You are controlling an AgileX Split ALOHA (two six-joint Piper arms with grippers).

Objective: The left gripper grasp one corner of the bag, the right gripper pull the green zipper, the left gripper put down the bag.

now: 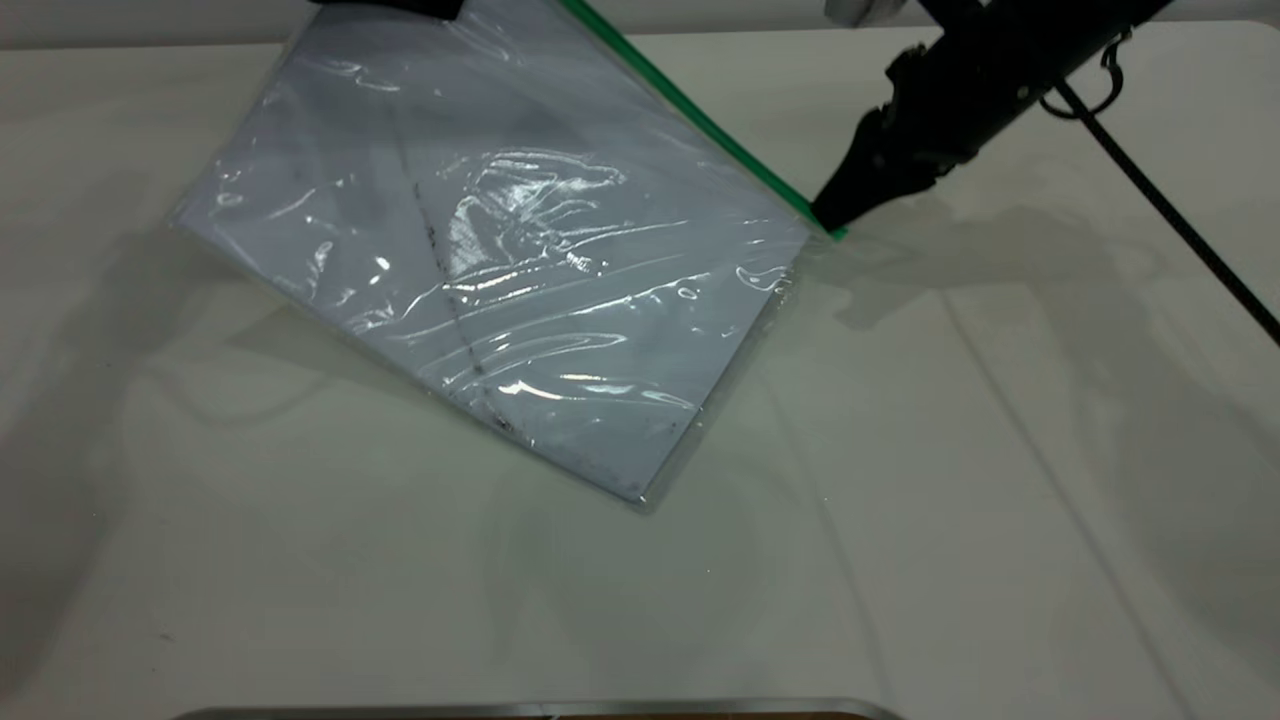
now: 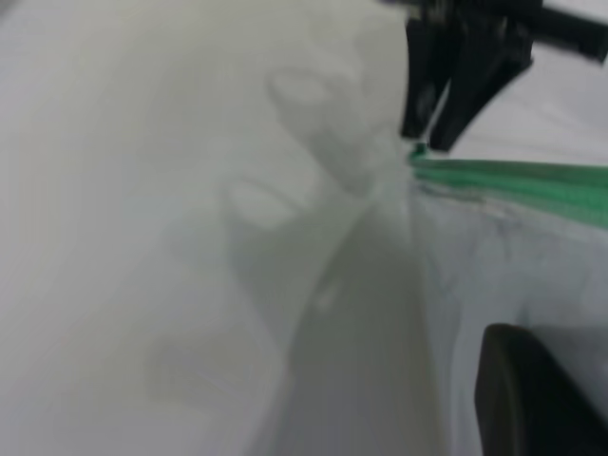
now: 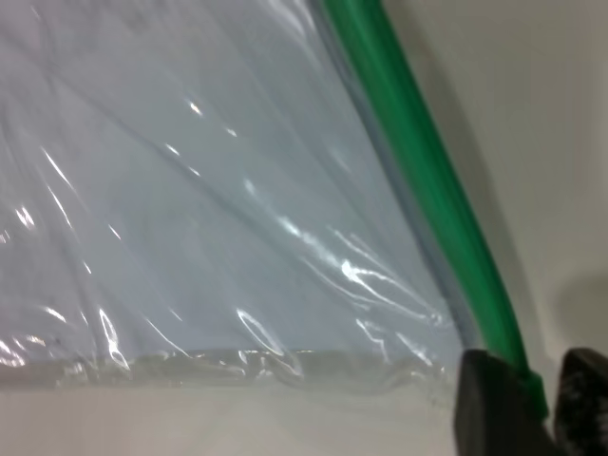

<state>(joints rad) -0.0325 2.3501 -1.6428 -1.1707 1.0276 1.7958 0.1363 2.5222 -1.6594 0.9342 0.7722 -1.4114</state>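
Risk: we've got the right gripper opening on the green zipper at the bag corner, center-right of frame; left gripper grip unclear, pull may slip.

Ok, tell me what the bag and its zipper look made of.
Bag: thin clear plastic film, glossy; it wrinkles and throws bright glare streaks, with a white sheet showing through. Zipper: smooth green plastic strip, apparently stiffer, running straight along one edge.
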